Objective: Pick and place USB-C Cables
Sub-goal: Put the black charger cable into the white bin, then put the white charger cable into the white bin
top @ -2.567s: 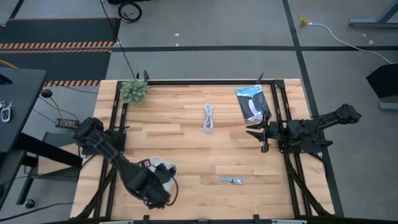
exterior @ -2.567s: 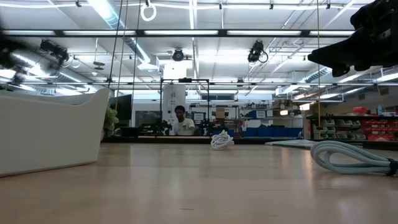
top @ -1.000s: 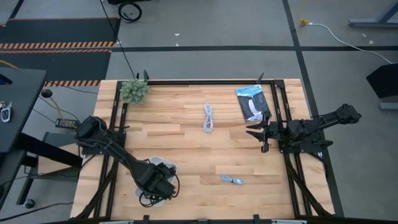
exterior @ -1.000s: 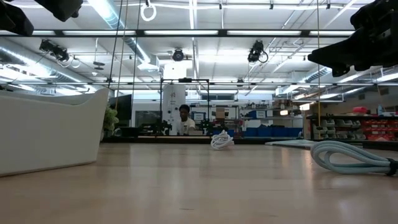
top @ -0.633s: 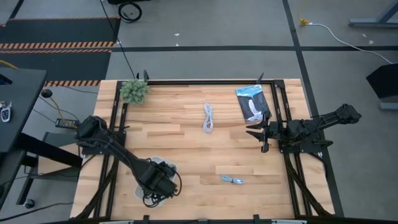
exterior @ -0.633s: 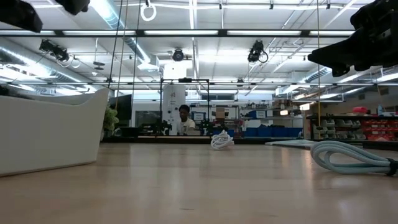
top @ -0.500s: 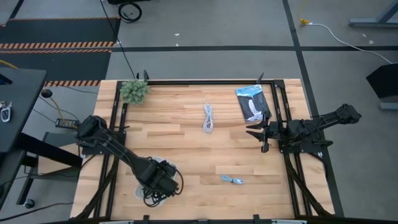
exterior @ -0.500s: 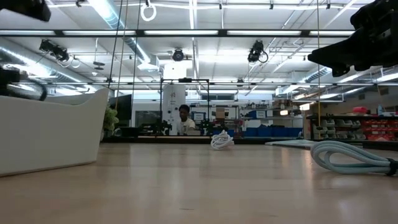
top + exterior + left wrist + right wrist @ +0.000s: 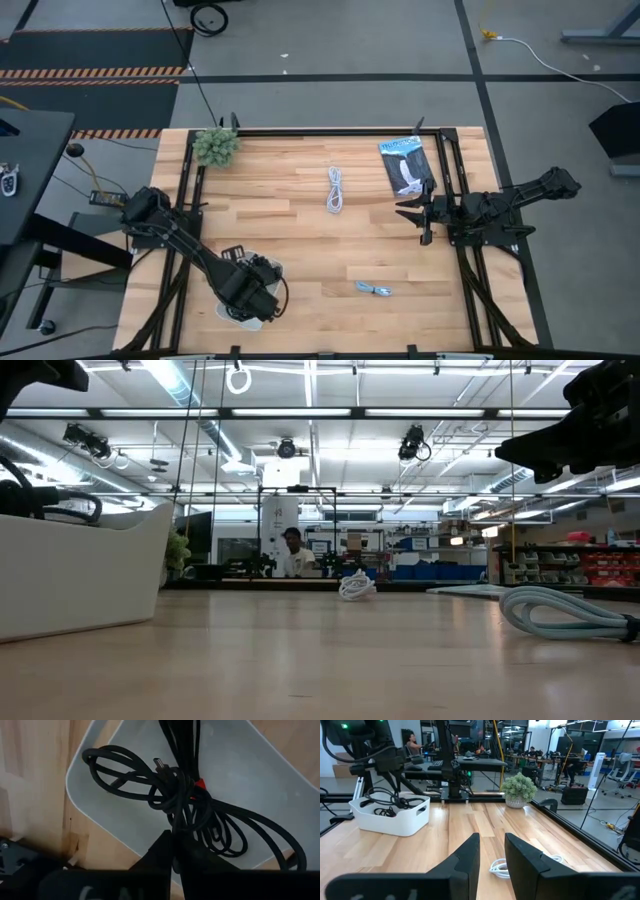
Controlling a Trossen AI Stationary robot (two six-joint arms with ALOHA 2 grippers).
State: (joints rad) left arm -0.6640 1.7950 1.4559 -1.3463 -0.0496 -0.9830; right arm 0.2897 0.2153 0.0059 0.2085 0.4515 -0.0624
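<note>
The black cable with a red tie [image 9: 200, 783] is a bundle of loops under my left gripper [image 9: 173, 851], which is shut on it above the white tray [image 9: 228, 311]. More black loops [image 9: 385, 811] lie in the tray; I cannot tell them apart from the held one. The white cable [image 9: 335, 188] lies coiled mid-table toward the far side. The silvery-grey cable [image 9: 373, 290] lies near the front edge. My right gripper [image 9: 415, 213] hovers open at the table's right side, touching nothing. My left gripper pinches the black cable at its bundled middle [image 9: 179, 822], just beside the red tie, from above with the fingers pointing down. Loops spread out to both sides over the tray, and some stand above its rim [image 9: 45, 500]. Whether the lowest loops rest on the tray floor cannot be told.
A flat black-and-blue packet [image 9: 405, 165] lies at the far right, beside my right arm. A small green plant [image 9: 215, 146] stands at the far left corner. Bare wood stretches between the tray and the two loose cables. A person [image 9: 291, 555] sits in the room beyond.
The black loops that stuck out past the tray's near edge have swung in under my left gripper, over the tray. In the low view they now show above the tray's rim, where none showed a second ago. My left gripper has stayed shut over the tray.
</note>
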